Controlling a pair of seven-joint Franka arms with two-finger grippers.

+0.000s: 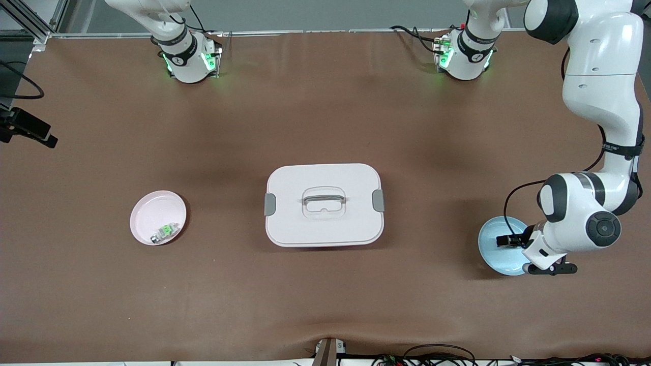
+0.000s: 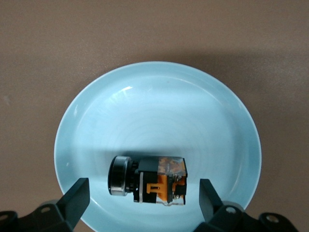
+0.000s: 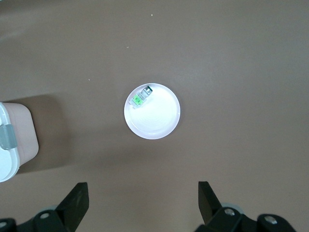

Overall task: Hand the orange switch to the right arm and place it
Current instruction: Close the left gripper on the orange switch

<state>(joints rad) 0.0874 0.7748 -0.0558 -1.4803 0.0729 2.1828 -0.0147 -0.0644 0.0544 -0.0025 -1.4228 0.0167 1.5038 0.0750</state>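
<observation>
The blue plate (image 1: 492, 239) lies nearest the front camera, at the left arm's end of the table, and the orange switch (image 2: 153, 180) rests on its side inside it, near the middle. The left gripper (image 2: 144, 197) hangs directly over the plate with its jaws spread wide, one fingertip on each side of the switch and neither touching it, so nothing is grasped yet. The step in hand looks like the pick: the gripper should descend straight, keep the switch centred between the fingers (image 2: 77, 195), and close across the squarish orange body rather than the round black cap, which would tend to roll or slip. It should stop short of the plate's floor, since the glazed, shallow dish looks smooth and could let the part skid toward the rim. The switch is a stubby piece, a ribbed black cylinder joined to a translucent orange block with a clip-like tab. The right gripper (image 3: 144, 197) waits high above the pink plate (image 1: 158, 217), fingers likewise released and empty; that plate, matte and flat-bottomed, holds a small green-and-silver part (image 1: 165, 232). Between the plates sits a white lidded box (image 1: 324, 204) with rounded corners, grey side latches and a recessed handle, on a brown, slightly rumpled table covering (image 1: 325, 101).
</observation>
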